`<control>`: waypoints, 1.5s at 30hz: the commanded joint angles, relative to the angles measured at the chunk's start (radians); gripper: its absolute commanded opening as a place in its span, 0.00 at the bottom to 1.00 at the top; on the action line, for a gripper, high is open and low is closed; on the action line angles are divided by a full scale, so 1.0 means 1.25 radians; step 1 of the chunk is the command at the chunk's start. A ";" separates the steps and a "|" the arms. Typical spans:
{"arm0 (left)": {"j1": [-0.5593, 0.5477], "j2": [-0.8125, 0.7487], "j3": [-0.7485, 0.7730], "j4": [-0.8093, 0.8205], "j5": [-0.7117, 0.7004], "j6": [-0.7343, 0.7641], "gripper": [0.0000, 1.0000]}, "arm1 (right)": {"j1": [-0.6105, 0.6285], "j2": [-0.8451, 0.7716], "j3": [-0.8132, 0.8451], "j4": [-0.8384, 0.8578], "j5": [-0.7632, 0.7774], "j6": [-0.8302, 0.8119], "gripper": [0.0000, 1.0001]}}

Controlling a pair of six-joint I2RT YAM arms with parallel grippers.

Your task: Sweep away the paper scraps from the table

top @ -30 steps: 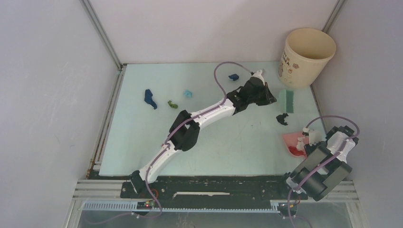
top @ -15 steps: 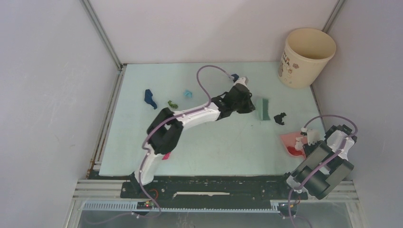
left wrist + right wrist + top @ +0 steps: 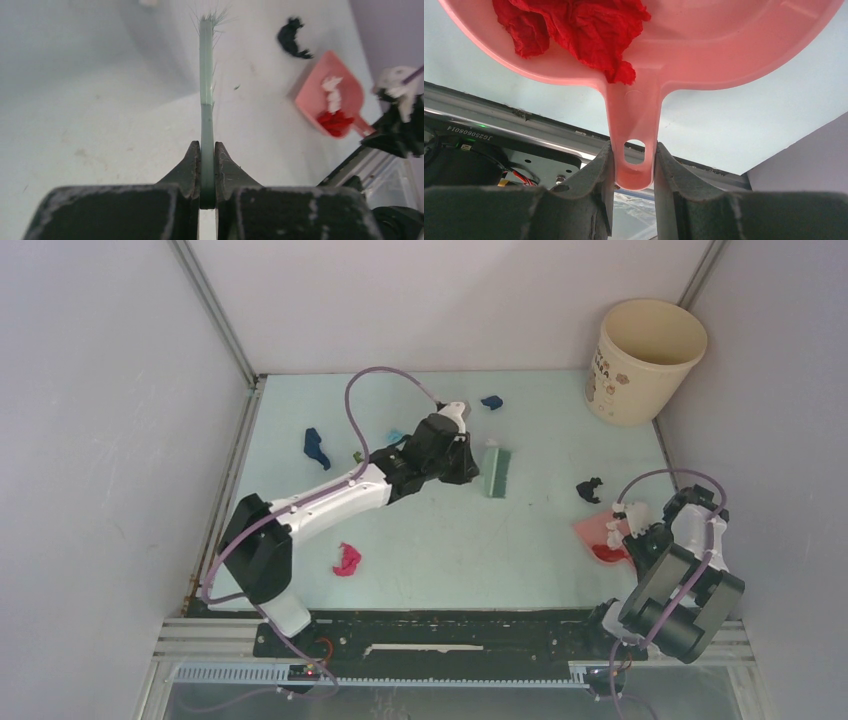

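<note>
Left pincer [image 3: 207, 150] is clamped tight on the handle of the green brush [image 3: 495, 472], which sticks out over the middle of the surface [image 3: 480, 550]. The right pincer [image 3: 633, 155] is squeezed onto the handle of the pink dustpan [image 3: 592, 530] at the right edge, with red and white bits in it. The other paper scraps [image 3: 347, 559] are scattered: magenta near the front, dark blue [image 3: 316, 447] far left, blue [image 3: 491, 402] at the back, a dark one [image 3: 590, 489] between brush and dustpan, and teal and green ones half hidden by the left arm [image 3: 330, 500], with a cream bucket [image 3: 645, 358] past the back right corner.
</note>
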 commanded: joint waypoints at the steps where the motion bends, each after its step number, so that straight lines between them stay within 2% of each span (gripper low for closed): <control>1: -0.012 0.048 0.096 0.092 0.044 -0.026 0.00 | 0.011 -0.015 0.019 -0.002 0.005 0.016 0.00; 7: -0.037 0.303 0.318 0.263 0.142 -0.200 0.00 | -0.014 -0.026 0.019 -0.018 -0.003 0.006 0.00; 11: -0.070 0.442 0.451 0.309 0.148 -0.218 0.00 | -0.038 -0.017 0.019 -0.023 -0.002 -0.007 0.00; 14: -0.086 0.523 0.509 0.371 0.171 -0.280 0.00 | -0.057 -0.003 0.018 -0.022 0.000 -0.012 0.00; 16: -0.094 0.573 0.550 0.379 0.178 -0.321 0.00 | -0.070 0.004 0.018 -0.022 -0.001 -0.015 0.00; 20: -0.105 0.632 0.610 0.289 0.165 -0.353 0.00 | -0.084 0.010 0.014 -0.022 -0.002 -0.021 0.00; 21: -0.106 0.609 0.571 0.229 0.131 -0.346 0.00 | -0.087 0.013 0.012 -0.019 0.001 -0.024 0.00; 24: -0.103 0.535 0.479 0.163 0.048 -0.323 0.00 | -0.084 0.022 0.012 -0.016 0.008 -0.025 0.00; 29: -0.087 0.379 0.310 0.129 -0.017 -0.296 0.00 | -0.063 0.024 0.012 -0.010 0.018 -0.022 0.00; 32: -0.064 0.289 0.214 0.103 -0.020 -0.277 0.00 | -0.038 0.020 0.011 -0.008 0.028 -0.014 0.00; 36: -0.010 0.184 0.121 0.020 0.032 -0.229 0.00 | -0.005 0.012 0.019 0.002 0.046 -0.008 0.00; 41: 0.033 0.088 0.129 -0.146 0.093 -0.035 0.00 | 0.048 0.020 0.042 -0.002 0.048 0.003 0.00; 45: 0.039 0.081 0.289 -0.331 0.110 0.148 0.02 | 0.117 0.017 0.043 -0.024 0.048 0.010 0.00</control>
